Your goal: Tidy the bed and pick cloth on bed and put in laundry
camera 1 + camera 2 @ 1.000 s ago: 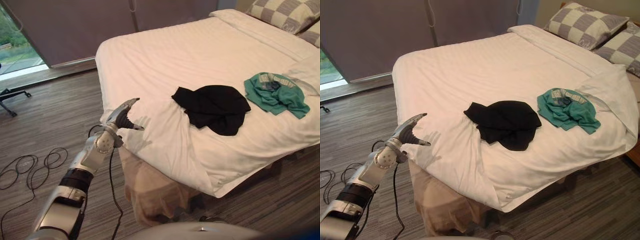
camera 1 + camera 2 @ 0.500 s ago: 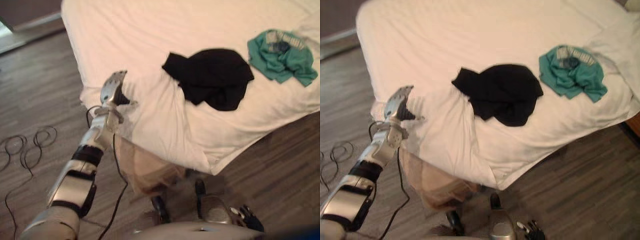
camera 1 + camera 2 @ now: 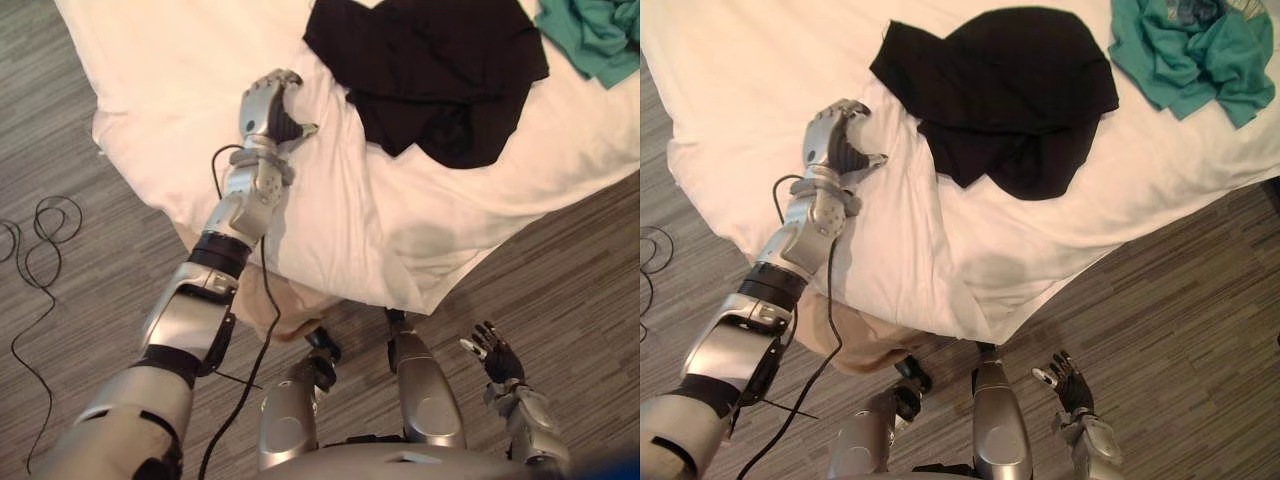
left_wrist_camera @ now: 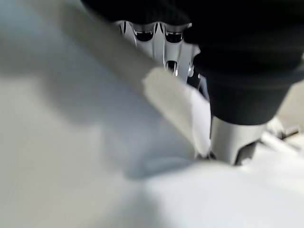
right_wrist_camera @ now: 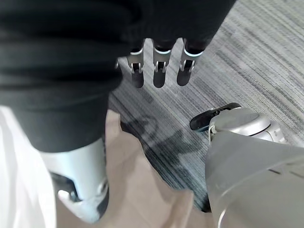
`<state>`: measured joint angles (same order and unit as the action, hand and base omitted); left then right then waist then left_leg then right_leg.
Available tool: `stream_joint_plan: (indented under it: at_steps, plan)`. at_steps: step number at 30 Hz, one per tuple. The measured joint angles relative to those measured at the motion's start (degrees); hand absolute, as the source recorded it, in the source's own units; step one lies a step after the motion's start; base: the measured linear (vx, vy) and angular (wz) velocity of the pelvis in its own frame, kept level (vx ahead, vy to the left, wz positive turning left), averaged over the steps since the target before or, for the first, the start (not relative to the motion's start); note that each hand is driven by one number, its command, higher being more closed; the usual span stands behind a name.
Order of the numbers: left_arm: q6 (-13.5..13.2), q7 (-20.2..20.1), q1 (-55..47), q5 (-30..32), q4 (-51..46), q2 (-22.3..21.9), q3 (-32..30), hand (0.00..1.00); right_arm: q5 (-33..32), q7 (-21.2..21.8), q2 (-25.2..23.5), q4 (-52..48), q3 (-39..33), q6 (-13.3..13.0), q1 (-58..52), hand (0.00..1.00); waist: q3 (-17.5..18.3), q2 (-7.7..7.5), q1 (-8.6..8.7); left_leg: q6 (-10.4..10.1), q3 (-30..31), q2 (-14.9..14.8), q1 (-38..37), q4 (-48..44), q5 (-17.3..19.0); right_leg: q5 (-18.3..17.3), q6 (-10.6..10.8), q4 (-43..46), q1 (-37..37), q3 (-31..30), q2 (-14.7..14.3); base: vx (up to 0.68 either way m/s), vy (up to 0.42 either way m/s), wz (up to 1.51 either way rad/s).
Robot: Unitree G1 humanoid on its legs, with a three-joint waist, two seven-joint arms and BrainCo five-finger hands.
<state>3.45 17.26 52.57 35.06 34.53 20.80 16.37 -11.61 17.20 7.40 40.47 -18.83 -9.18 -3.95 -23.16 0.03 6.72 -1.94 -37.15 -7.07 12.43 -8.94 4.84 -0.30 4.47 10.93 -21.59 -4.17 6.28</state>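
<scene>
Black cloth point(image 3: 440, 70) lies crumpled flat on the white sheet point(image 3: 150, 60) near the bed's foot corner, w/ the teal cloth point(image 3: 598, 30) just beside its right edge; can't tell if they touch. From my left hand point(image 3: 268, 105) it sits to my right & a bit further up the bed: near, not touching, its pointed left corner the closest bit. Its long axis runs roughly across the bed, left to right, so that corner points back toward my left hand. Left hand rests on the sheet. In the left wrist view a sheet ridge point(image 4: 166, 95) runs up past it, but I can't tell if the hand has hold of that fold or just lies against it. Right hand point(image 3: 495, 352) hangs low over the floor point(image 3: 570, 250) off the bed's corner, fingers straight & spread, holding nothing, well apart from both cloths. So the left arm is clearly nearer. I reckon the next move is to close my left hand on the white sheet & pull it. Neither cloth is picked up yet; laundry step not begun.
</scene>
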Motion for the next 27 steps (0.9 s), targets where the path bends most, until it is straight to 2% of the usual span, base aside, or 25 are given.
stream_joint_plan:
  at_steps: [6,11,15,18,22,24,27]
  plan:
    - [6.32,-8.72,-0.61,-0.22,-0.84,0.25,2.43,1.0,0.04,-0.03,1.92,-0.32,0.63,0.19,2.48,0.0,0.08,0.13,-0.67,0.08,0.07,0.73,-1.76,0.84,-0.08,-0.07,0.09,0.2,1.41,0.34,0.57,-0.01,0.005,0.01]
    - [7.11,-12.45,-3.5,-1.02,0.38,0.23,3.31,1.0,0.71,0.11,3.32,-0.05,0.44,1.26,2.15,0.0,0.72,1.17,-0.83,0.77,1.77,2.1,-3.7,3.43,-0.6,-0.99,1.32,0.18,3.6,2.74,1.74,-0.03,0.021,0.21]
    - [4.38,-12.44,-7.95,-4.27,0.5,0.35,2.33,1.0,1.75,0.14,3.37,2.03,-1.43,2.05,1.62,0.0,2.39,2.27,-1.61,1.13,3.47,3.15,-5.28,6.18,-2.05,-1.3,1.48,0.02,5.29,4.6,2.35,0.0,0.01,0.28]
    - [1.74,-12.85,-14.03,-6.88,0.01,1.16,0.58,1.0,1.82,0.0,3.27,3.78,-2.17,2.76,1.24,0.0,5.03,3.26,-1.58,0.88,5.27,3.33,-7.2,7.23,-2.59,-1.53,1.23,-0.68,8.1,6.74,2.44,0.05,-0.014,0.25]
    - [-0.85,-16.06,-23.74,-11.68,-7.44,4.92,-1.23,1.0,1.9,-1.9,2.62,6.51,-3.33,4.13,-0.16,0.0,7.96,4.56,-1.73,0.33,9.73,3.61,-11.21,9.71,-3.65,-1.62,1.17,-3.68,14.46,10.54,2.17,0.05,-0.032,0.38]
    - [-1.84,-17.51,-28.82,-13.26,-11.5,4.98,-2.88,1.0,1.88,-3.78,1.47,7.52,-2.98,5.4,-1.7,0.0,10.35,5.05,-2.76,0.21,11.77,3.83,-12.1,11.06,-4.28,-1.64,1.15,-5.12,16.44,12.4,1.84,0.05,-0.048,0.46]
    - [-4.41,-19.87,-38.37,-16.6,-18.21,4.97,-4.72,1.0,1.91,-6.48,-0.39,9.4,-2.52,7.97,-3.04,0.0,13.18,4.77,-4.47,0.42,15.02,4.42,-13.98,12.26,-4.76,-1.68,1.07,-7.32,20.42,14.93,1.78,0.03,-0.002,0.46]
